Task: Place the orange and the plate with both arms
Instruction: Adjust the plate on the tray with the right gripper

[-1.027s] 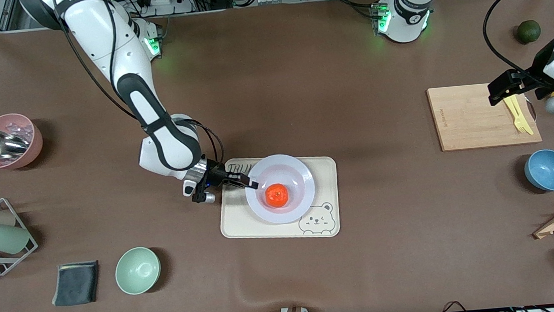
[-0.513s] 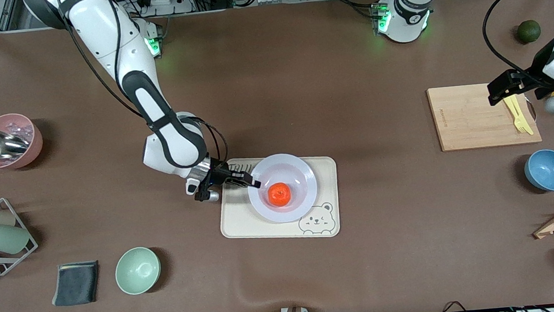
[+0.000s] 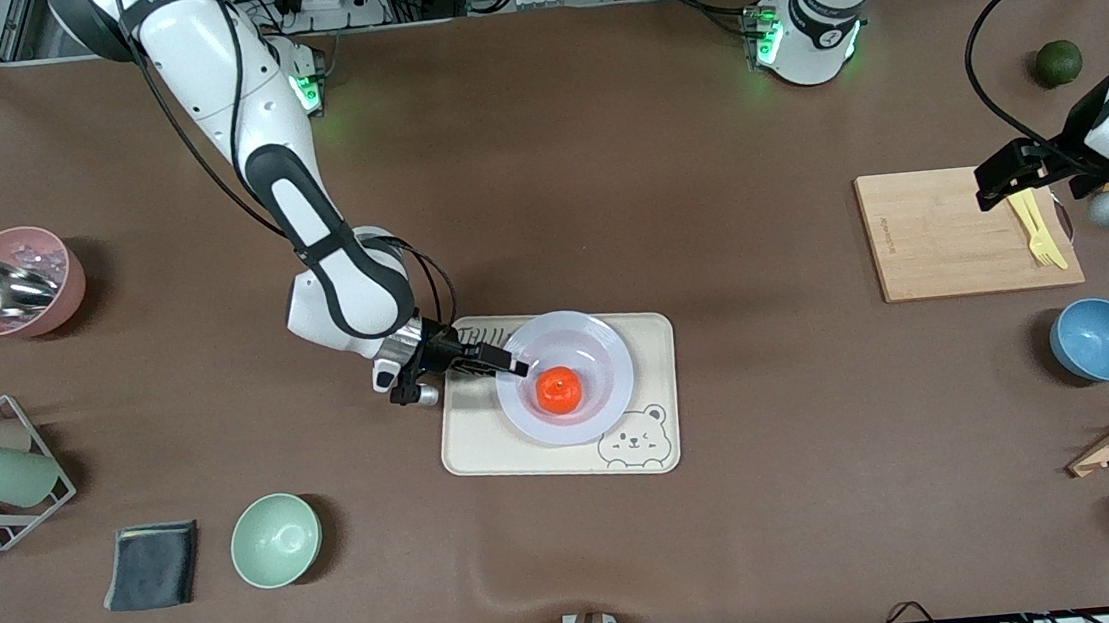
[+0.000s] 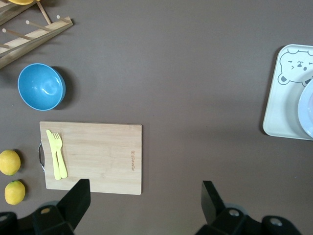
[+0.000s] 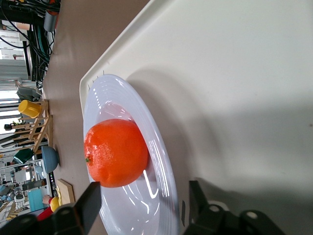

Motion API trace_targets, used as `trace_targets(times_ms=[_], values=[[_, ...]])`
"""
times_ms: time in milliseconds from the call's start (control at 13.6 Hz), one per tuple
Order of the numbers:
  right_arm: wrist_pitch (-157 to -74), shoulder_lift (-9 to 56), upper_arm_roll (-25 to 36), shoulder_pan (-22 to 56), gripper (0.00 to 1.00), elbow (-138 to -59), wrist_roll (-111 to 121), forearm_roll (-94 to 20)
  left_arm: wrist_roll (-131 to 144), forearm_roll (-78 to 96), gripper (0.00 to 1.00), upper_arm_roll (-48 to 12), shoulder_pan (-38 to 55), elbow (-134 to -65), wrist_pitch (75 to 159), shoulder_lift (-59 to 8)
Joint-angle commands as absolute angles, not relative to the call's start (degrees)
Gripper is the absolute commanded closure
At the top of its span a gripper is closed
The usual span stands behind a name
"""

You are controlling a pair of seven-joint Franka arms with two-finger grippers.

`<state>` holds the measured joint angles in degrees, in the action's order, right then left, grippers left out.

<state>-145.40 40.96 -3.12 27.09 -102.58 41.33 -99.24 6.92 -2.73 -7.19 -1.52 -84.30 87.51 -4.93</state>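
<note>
On tray: plate set down, orange in its centre. Right gripper at plate rim toward right arm's end, jaws spread astride rim, gripping nothing. Left gripper waits over board, wide open, empty. Placement looks done; next: back right gripper off without nudging plate.

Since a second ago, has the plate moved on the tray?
Yes. The plate has slid slightly along the tray toward the left arm's end. The orange rides in it, and the right gripper is at its rim.
</note>
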Motion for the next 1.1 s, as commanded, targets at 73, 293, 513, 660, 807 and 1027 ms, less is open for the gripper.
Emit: trace_targets(times_ms=[73, 293, 513, 660, 807, 1027], values=[[-145.7, 41.7, -3.4, 26.5, 0.0, -101.4, 40.7, -99.6, 8.0, -2.1, 0.0, -6.9, -1.1, -84.6, 87.8, -4.4], [-145.7, 41.1, -3.3, 26.3, 0.0, -101.9, 37.7, -98.3, 8.3, -2.0, 0.0, -7.0, -1.2, -84.6, 87.7, -3.7], [-145.7, 39.6, -3.2, 26.3, 0.0, -102.7, 30.0, -91.7, 8.7, -1.9, 0.0, -7.0, -1.2, -84.7, 87.7, -3.3], [-145.3, 39.0, -3.3, 25.5, 0.0, -102.7, 25.4, -86.0, 8.6, -1.9, 0.0, -7.0, -1.2, -84.7, 87.7, -3.3], [-144.7, 37.3, -3.3, 24.7, 0.0, -103.0, 21.3, -82.2, 8.6, -1.9, 0.0, -7.0, -1.2, -84.8, 87.6, -3.3], [-141.3, 35.3, -3.3, 22.8, 0.0, -103.6, 16.7, -76.3, 8.5, -2.0, 0.0, -6.9, -1.3, -84.7, 87.5, -3.3]])
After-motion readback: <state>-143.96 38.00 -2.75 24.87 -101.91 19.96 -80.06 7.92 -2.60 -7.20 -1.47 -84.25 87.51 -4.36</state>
